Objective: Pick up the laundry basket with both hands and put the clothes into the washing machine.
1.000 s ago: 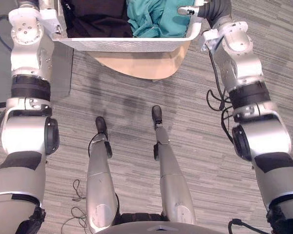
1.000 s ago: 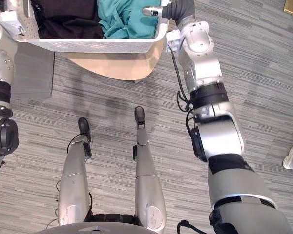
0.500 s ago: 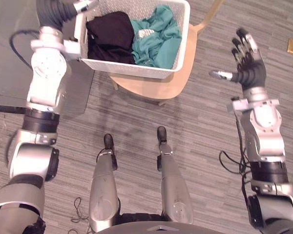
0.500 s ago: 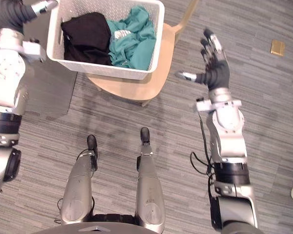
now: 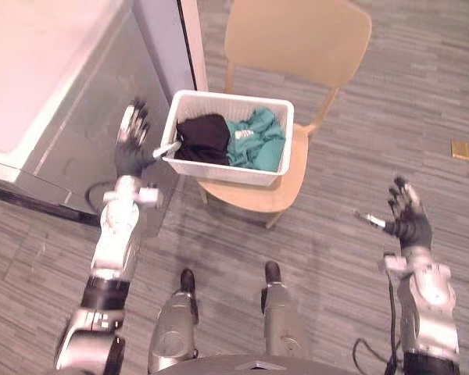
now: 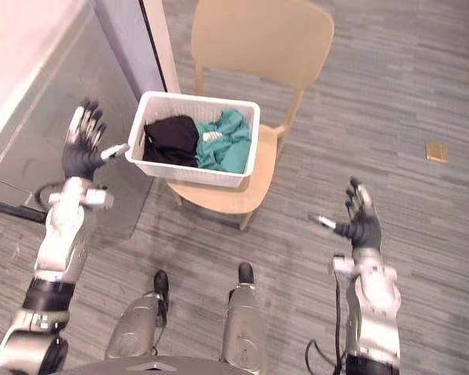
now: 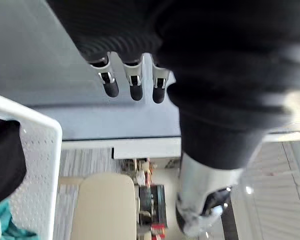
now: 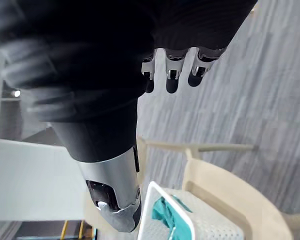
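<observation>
A white laundry basket [image 5: 227, 173] rests on the seat of a wooden chair [image 5: 297, 35]. Inside it lie a black cloth [image 5: 203, 137] on the left and a teal cloth [image 5: 258, 145] on the right. My left hand [image 5: 130, 153] is raised just left of the basket, open with fingers spread. Its thumb points at the basket's left rim, and I cannot tell whether it touches. My right hand [image 5: 409, 223] hangs open over the floor, far to the right of the chair and holding nothing. The left wrist view shows straight fingers [image 7: 135, 86] and the basket's wall [image 7: 37, 170].
A big machine with a white top and grey front [image 5: 70, 117] stands at the left, close beside the basket. A small tan object [image 5: 462, 150] lies on the grey striped floor at the far right.
Both hands have left the basket's sides and swung outward, the right one first. The basket stays on the chair. The camera has lifted, so more of the room shows.
</observation>
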Controlling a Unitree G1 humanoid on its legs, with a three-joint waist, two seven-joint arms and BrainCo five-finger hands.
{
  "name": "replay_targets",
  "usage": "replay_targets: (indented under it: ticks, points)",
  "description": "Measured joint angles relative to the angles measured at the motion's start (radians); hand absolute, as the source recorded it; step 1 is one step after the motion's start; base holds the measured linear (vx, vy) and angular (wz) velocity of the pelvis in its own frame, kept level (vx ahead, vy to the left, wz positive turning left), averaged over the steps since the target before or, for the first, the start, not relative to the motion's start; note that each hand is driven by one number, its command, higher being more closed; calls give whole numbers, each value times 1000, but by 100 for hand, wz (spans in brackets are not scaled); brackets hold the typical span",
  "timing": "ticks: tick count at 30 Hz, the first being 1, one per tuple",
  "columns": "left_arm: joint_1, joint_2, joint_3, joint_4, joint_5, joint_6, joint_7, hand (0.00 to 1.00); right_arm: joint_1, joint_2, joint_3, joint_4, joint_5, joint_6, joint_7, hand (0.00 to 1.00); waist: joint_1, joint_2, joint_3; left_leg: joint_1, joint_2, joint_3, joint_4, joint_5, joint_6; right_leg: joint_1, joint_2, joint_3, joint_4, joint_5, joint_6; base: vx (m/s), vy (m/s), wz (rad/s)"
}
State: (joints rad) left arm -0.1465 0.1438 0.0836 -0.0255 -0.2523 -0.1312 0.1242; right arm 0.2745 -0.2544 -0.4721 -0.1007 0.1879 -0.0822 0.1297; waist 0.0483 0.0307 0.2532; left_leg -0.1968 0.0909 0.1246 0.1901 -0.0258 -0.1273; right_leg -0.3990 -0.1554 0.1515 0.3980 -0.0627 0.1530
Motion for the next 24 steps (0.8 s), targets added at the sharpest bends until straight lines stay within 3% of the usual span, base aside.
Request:
replay_targets:
  ticks: [4, 9, 12, 16, 19, 24]
  points:
    - [218, -113, 90, 10, 1, -1, -5, 0, 161, 107, -16, 62, -16, 2, 15, 0, 1, 17, -63, 91, -3, 9, -52, 1, 0, 66, -3, -2, -2, -25, 1, 74, -7, -7]
    - [317, -212, 121, 347, 17, 11, -47, 0, 220, 161, 94, 342, -25, 29, 61, 0, 0, 9, -150, 170, -4, 19, -69, -15, 5, 144, -3, 1, -15, -39, 5, 39, 11, -10]
    - [319, -222, 171, 626, 21, 30, -73, 0, 150, 169, 138, 615, -16, 44, 80, 0, -5, 13, -183, 213, 4, 46, -79, -27, 7, 180, -2, -2, -43, -38, 2, -6, 27, -25]
    - [309, -233, 350, 968, 20, 60, -75, 0, 65, 193, 99, 914, 24, 41, 71, 0, -16, 16, -227, 254, 5, 54, -143, -23, 13, 230, -2, -3, -134, 3, 0, 7, 24, -8]
    - [306, -230, 439, 1045, 20, 91, -85, 0, 19, 188, 31, 1056, 16, 45, 64, 0, -15, 13, -245, 283, 2, 34, -180, -18, 19, 295, -8, -25, -214, 32, -1, 44, 33, 20]
    - [306, -201, 433, 1102, 20, 98, -107, 0, -15, 169, 19, 1151, 3, 47, 63, 0, -17, 13, -256, 302, -11, -45, -180, -15, 15, 367, -20, -68, -262, 43, 2, 49, 18, 27]
